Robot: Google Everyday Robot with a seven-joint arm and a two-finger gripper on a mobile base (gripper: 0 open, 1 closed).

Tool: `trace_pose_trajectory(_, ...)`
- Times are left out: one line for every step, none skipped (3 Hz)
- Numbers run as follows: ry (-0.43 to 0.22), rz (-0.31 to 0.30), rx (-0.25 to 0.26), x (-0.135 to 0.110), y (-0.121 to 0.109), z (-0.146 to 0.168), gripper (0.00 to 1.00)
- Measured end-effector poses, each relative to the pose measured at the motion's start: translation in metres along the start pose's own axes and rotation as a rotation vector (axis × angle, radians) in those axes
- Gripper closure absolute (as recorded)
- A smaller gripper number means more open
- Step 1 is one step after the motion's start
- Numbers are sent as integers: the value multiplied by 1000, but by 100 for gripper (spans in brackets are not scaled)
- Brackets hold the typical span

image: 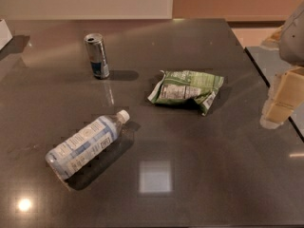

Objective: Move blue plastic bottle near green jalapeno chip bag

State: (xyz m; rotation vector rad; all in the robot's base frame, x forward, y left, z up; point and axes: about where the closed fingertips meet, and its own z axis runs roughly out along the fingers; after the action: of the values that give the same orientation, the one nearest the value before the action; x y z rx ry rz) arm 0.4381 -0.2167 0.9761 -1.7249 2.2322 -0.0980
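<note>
The blue plastic bottle [85,144] lies on its side at the front left of the dark table [190,175], its white cap pointing to the upper right. The green jalapeno chip bag [186,90] lies crumpled near the table's middle, to the upper right of the bottle and apart from it. My gripper [280,101] hangs at the right edge of the view, over the table's right side, to the right of the bag and far from the bottle. It holds nothing that I can see.
A slim silver-and-blue can [97,56] stands upright at the back left. A white object [4,32] sits at the far left edge. The table's right edge [273,91] runs diagonally under the gripper, with another surface beyond it.
</note>
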Motion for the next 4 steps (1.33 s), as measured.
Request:
trace_pose_trajectory(-6,-6,3,-2,0,-1,0)
trace_pose_trajectory(-59,-98,-25,-32,3,6,0)
trace_pose_trajectory(-124,-237,-79,-78,14,22,0)
trace_pose_trajectory(-172,-386,-151,-126,32,46,0)
